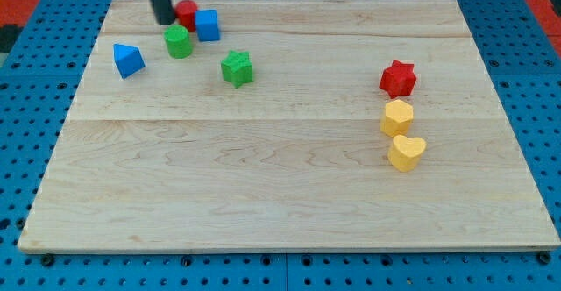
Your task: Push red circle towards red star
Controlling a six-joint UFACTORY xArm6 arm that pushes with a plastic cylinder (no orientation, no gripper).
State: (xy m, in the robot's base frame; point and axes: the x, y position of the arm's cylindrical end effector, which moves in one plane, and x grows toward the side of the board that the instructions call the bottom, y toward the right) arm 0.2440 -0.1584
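Red circle (pixel 187 12) at upper left of frame, partly hidden behind tool, touching blue cube (pixel 208 24). Tool a plain rod holding nothing; tip (pixel 164 19) pressed against circle's left side. Red star (pixel 398 78) well apart at right, above two yellow blocks. Table (pixel 280 186) wooden.

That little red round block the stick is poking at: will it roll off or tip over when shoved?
Probably neither. The red circle looks like a low, flat-bottomed puck, so it should slide on the smooth wooden board. It may swerve, though: my tip sits at its left, and the blue cube crowds its right.
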